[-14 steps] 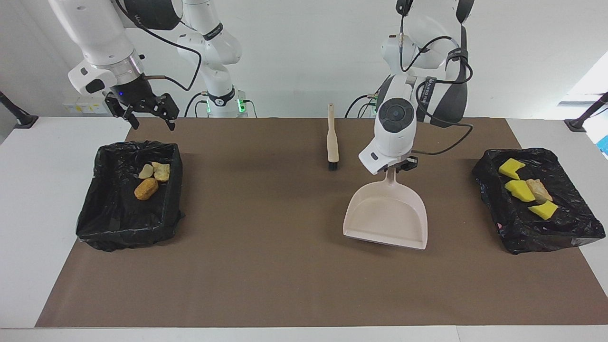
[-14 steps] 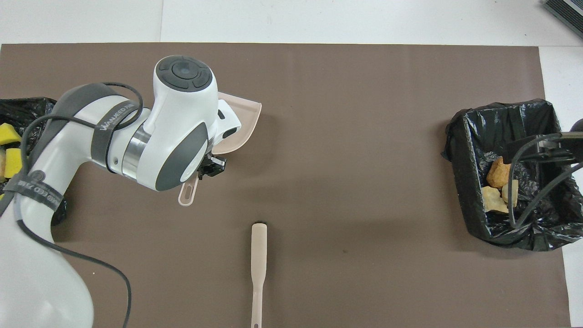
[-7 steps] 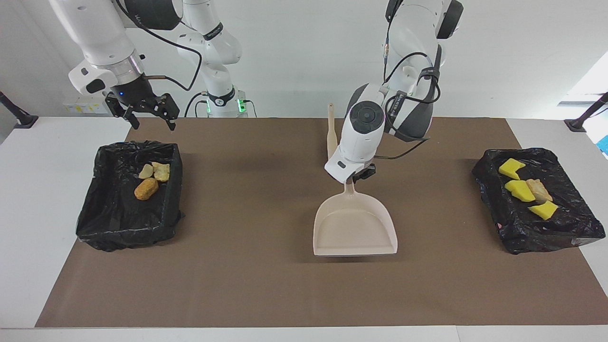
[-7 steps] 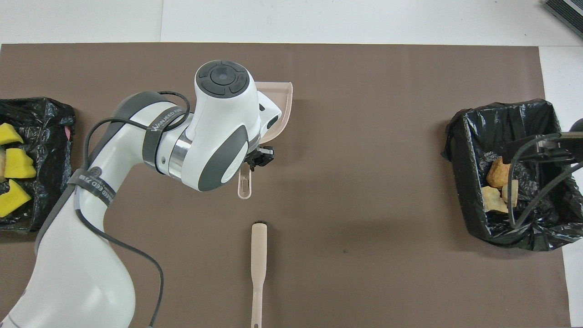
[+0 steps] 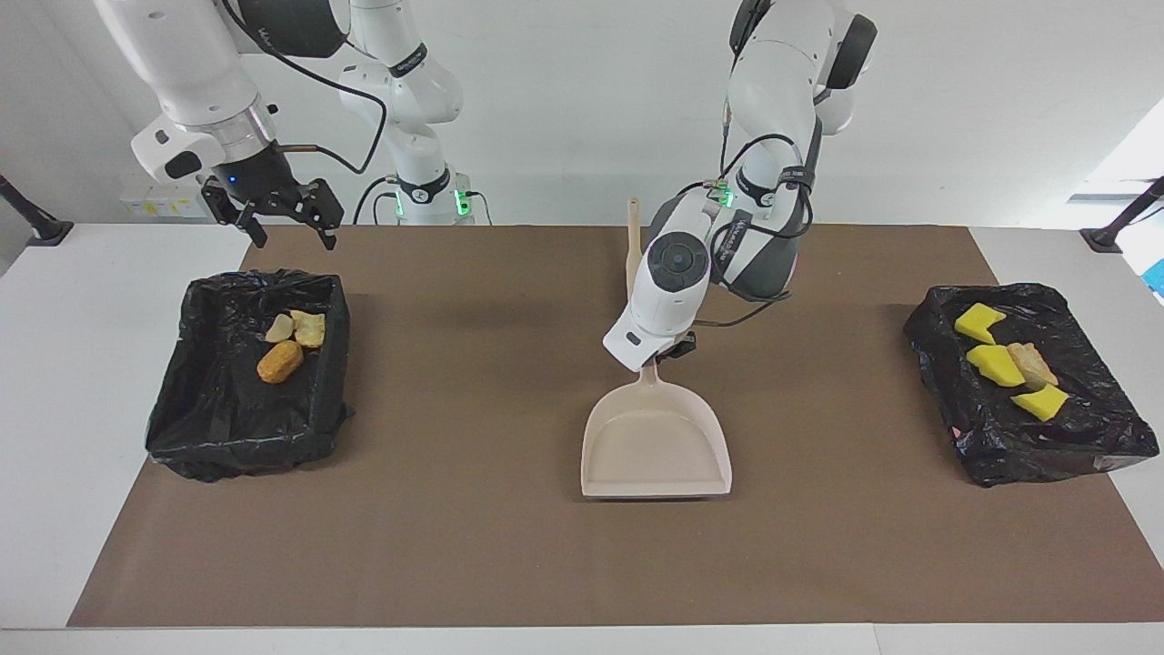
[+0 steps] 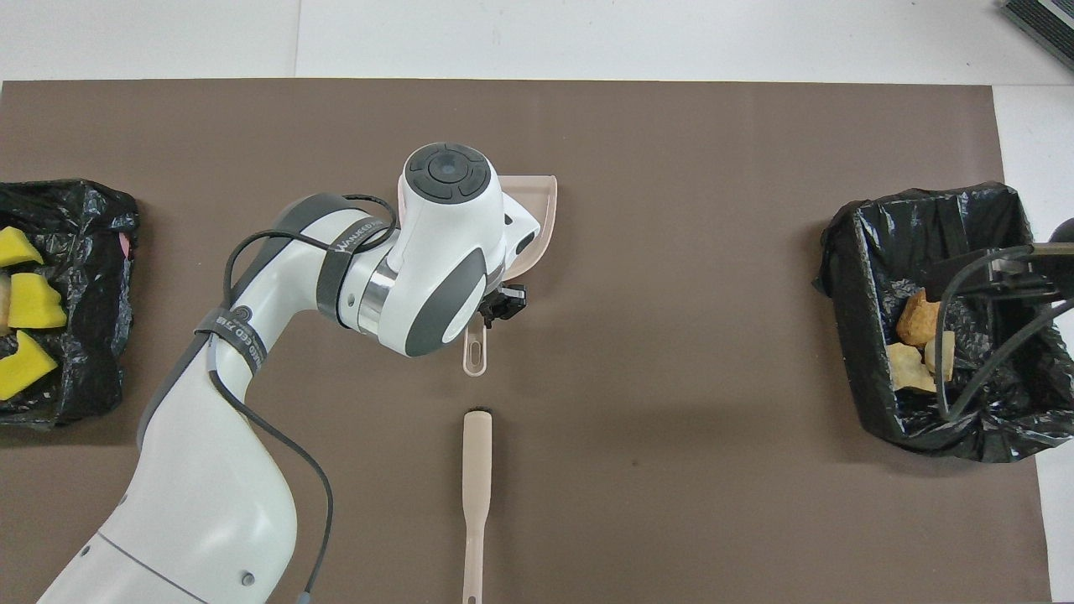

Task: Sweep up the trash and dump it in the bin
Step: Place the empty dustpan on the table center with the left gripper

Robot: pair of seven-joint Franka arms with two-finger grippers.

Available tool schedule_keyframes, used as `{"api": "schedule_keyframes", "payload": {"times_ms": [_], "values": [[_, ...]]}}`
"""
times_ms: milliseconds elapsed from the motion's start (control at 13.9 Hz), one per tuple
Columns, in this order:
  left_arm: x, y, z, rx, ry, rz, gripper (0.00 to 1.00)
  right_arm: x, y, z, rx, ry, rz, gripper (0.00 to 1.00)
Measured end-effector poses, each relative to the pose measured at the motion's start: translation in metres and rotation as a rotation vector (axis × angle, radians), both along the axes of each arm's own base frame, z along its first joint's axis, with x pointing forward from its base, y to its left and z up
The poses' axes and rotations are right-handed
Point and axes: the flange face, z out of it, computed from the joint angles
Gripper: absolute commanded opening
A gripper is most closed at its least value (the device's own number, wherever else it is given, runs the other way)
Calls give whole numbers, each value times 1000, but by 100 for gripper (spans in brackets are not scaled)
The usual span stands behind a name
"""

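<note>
My left gripper (image 5: 670,351) (image 6: 497,307) is shut on the handle of the beige dustpan (image 5: 655,450) (image 6: 537,220). The pan hangs just above the middle of the brown mat, its mouth pointing away from the robots. The trash lies in two black-lined bins. Golden-brown lumps (image 5: 279,361) (image 6: 914,319) sit in the bin (image 5: 227,428) at the right arm's end. Yellow sponge pieces (image 5: 996,364) (image 6: 29,302) and one bread lump (image 5: 1033,362) sit in the bin (image 5: 1018,455) at the left arm's end. My right gripper (image 5: 293,238) hangs open over the middle of its bin.
The beige brush (image 6: 476,478) (image 5: 633,241) lies on the mat between the dustpan handle and the robots, its bristles toward the pan; the left arm partly hides it in the facing view. Brown mat (image 5: 455,546) covers the table between the bins.
My left arm has carried the dustpan from nearer its own bin toward the mat's middle and turned it square. The right arm has not moved.
</note>
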Motion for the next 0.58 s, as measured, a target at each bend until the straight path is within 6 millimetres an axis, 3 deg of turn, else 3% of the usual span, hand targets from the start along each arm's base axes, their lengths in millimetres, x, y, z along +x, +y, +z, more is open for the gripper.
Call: {"api": "schedule_keyframes", "payload": {"times_ms": [216,433,577], "values": [[-8,-5,-15,0,-1,-10,100,0,0,0,0,0,0,100],[-8,-7,-8,-12,-22,-11,100,0,0,0,0,0,0,100],[-4,-4,7,-24,-50,-3,100,0,0,0,0,0,0,100]]}}
